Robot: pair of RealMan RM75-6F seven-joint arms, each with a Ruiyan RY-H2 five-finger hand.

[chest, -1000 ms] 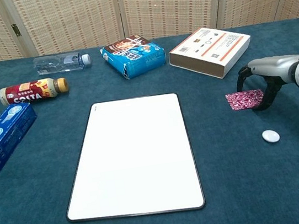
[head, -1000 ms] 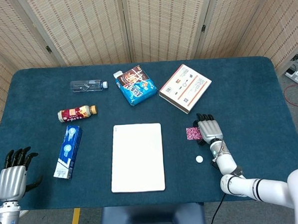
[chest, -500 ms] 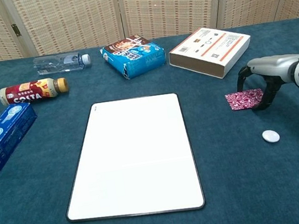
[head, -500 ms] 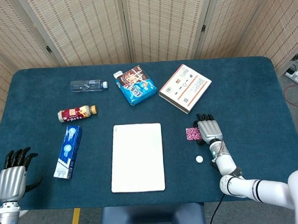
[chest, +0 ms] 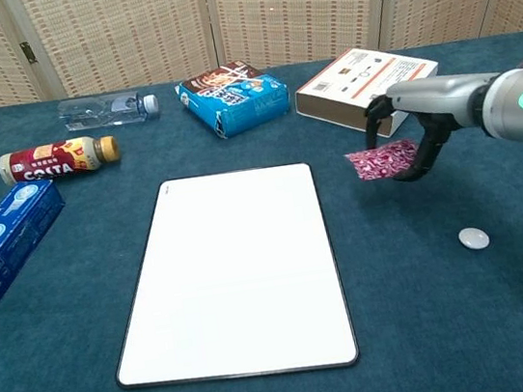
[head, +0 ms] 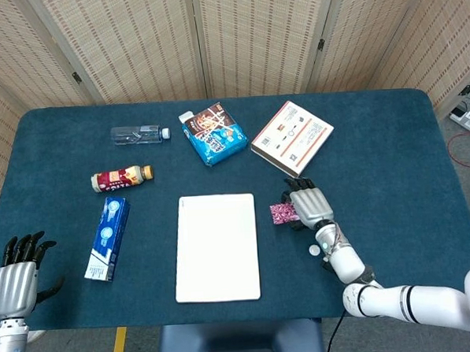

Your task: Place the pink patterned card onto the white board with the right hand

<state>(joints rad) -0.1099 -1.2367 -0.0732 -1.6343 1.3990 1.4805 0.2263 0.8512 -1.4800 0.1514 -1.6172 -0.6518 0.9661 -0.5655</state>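
Observation:
My right hand (head: 307,204) (chest: 415,126) holds the pink patterned card (head: 282,214) (chest: 380,162) by its right edge, lifted a little above the blue cloth. The card hangs just right of the white board (head: 217,246) (chest: 236,268), which lies flat at the table's middle front with nothing on it. My left hand (head: 15,280) is at the front left corner, over the table's edge, fingers apart and holding nothing; the chest view does not show it.
A small white disc (head: 314,251) (chest: 473,238) lies on the cloth below the right hand. Behind stand a white-orange box (head: 292,137) (chest: 366,76), a blue snack pack (head: 213,134), a clear bottle (head: 139,134), a Costa bottle (head: 121,177) and a blue toothpaste box (head: 107,237).
The right hand has picked the pink card up off the cloth and carried it left toward the white board. The left hand has barely moved.

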